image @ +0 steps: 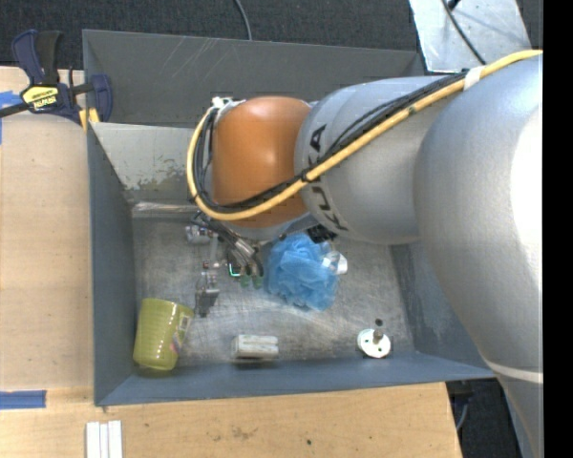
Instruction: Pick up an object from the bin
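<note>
Yellow-green cup [160, 335] is lying on its side in the bin's [110, 284] lower-left corner; the gripper [208, 296] is hanging just beside it, and I cannot tell how wide it is standing.

black letters [318, 146] are printed on the grey arm [392, 170], just beside the orange cover [253, 156]. they are crossed by a yellow cable [382, 130], so only parts of them are seen. an "a" can be made out at the upper end; the letters below it cannot be read with certainty.
</note>
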Controlling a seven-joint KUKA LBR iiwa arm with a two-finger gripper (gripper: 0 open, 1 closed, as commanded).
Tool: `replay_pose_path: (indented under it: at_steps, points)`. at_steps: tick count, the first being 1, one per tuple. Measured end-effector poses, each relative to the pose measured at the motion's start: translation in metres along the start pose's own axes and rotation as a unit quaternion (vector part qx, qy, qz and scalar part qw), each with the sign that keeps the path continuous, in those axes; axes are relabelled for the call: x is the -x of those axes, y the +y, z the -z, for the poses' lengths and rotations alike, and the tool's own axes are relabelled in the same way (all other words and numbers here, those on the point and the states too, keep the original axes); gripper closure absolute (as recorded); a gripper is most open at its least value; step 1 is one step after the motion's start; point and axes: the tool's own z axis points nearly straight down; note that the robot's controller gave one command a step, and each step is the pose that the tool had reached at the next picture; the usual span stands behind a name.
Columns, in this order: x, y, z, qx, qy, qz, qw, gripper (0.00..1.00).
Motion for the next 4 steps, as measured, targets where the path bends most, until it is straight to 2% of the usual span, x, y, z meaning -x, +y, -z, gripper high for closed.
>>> replay_pose_path:
  at_steps: [1, 2, 3, 4]
  points:
    - [0.001, 0.001, 0.002, 0.002, -0.0013, -0.001, 1.0, 0.0]
    - [-0.014, 0.007, 0.002, 0.001, -0.0031, 0.052, 0.9986, 0.0]
    - [-0.039, 0.015, 0.001, 0.001, -0.0017, 0.214, 0.9769, 0.0]
    - [-0.026, 0.043, -0.044, -0.007, 0.0049, 0.26, 0.9657, 1.0]
